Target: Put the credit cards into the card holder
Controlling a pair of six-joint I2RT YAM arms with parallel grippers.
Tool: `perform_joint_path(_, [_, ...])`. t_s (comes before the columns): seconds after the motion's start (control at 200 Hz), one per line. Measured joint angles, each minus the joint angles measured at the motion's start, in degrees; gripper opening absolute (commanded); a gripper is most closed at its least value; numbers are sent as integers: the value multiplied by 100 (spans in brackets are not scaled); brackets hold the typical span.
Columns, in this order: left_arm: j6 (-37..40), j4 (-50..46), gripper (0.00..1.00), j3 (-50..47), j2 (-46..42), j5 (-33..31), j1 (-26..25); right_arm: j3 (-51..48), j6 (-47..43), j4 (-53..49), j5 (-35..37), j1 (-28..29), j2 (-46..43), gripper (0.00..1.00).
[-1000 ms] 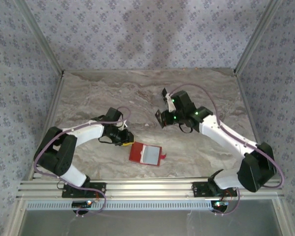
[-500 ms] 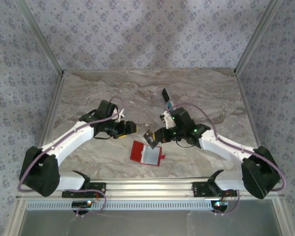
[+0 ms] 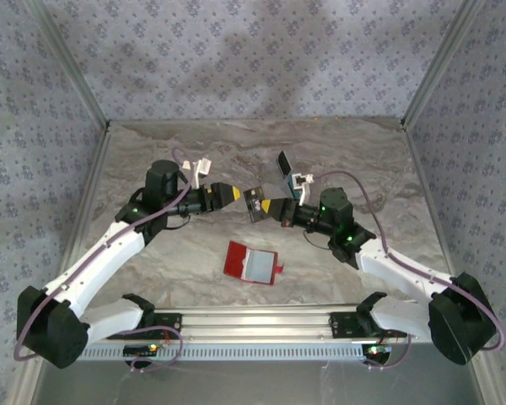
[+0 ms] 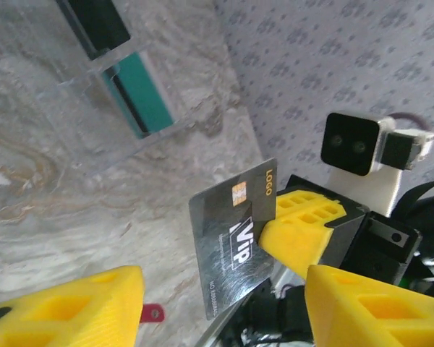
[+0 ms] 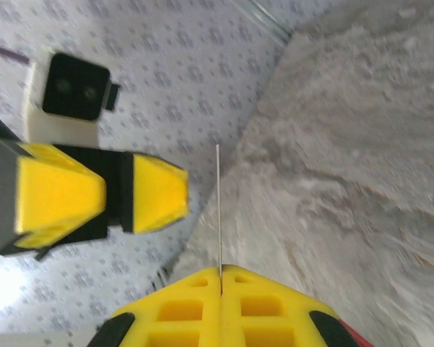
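Note:
A dark credit card with pale "VIP" lettering hangs above the table, and my right gripper is shut on one of its edges. Seen from the left wrist, the card stands just ahead of my left gripper, whose yellow fingers are spread apart and hold nothing. My left gripper faces the right one, a short gap from the card. The right wrist view has the card edge-on, pinched in my right gripper. The red card holder lies open on the table below them.
A clear acrylic stand at the back holds a teal card and a dark card. Patterned walls close in the marble table on three sides. A metal rail runs along the near edge.
My left arm lifted away from the card holder, swung up towards the middle and its jaws opened. My right gripper carried the dark card leftwards and up to meet it.

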Motion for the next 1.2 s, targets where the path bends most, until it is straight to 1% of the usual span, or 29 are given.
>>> perform_joint_path(0.115, [-256, 463, 56, -92, -50, 4, 0, -70, 424, 741, 103, 22, 87, 0])
perform_joint_path(0.23, [-393, 752, 50, -92, -61, 103, 0, -70, 748, 1322, 168, 85, 282, 0])
perform_joint_path(0.31, [-527, 938, 43, -105, -61, 166, -2, -68, 953, 1650, 164, 133, 444, 0])
perform_joint_path(0.42, [-669, 1259, 30, -142, -20, 321, -39, -61, 1132, 1945, 160, 208, 629, 0])
perform_joint_path(0.555, [-796, 1556, 20, -149, 85, 466, -155, -31, 1296, 2225, 118, 256, 822, 0])
perform_joint_path(0.62, [-828, 1620, 17, -157, 92, 525, -168, -31, 1377, 2339, 98, 267, 861, 0])
perform_joint_path(0.7, [-833, 1681, 19, -157, 92, 562, -166, -31, 1423, 2479, 98, 278, 866, 0])
perform_joint_path(0.715, [-833, 1681, 20, -157, 92, 564, -164, -31, 1425, 2511, 98, 278, 866, 0])
perform_joint_path(0.755, [-835, 1681, 28, -157, 90, 564, -162, -31, 1449, 2586, 98, 275, 866, 0])
perform_joint_path(0.775, [-780, 1668, 30, -157, 85, 564, -160, -31, 1475, 2605, 98, 275, 863, 0])
perform_joint_path(0.855, [-715, 1506, 30, -153, 33, 575, -151, -33, 1493, 2608, 101, 260, 855, 0])
perform_joint_path(1.065, [-245, 702, 33, -109, -260, 415, -114, -39, 1390, 2396, 96, 251, 599, 0])
perform_joint_path(1.2, [-140, 494, 32, -114, -291, 385, -90, 160, 1115, 2046, 92, 525, 516, 0])
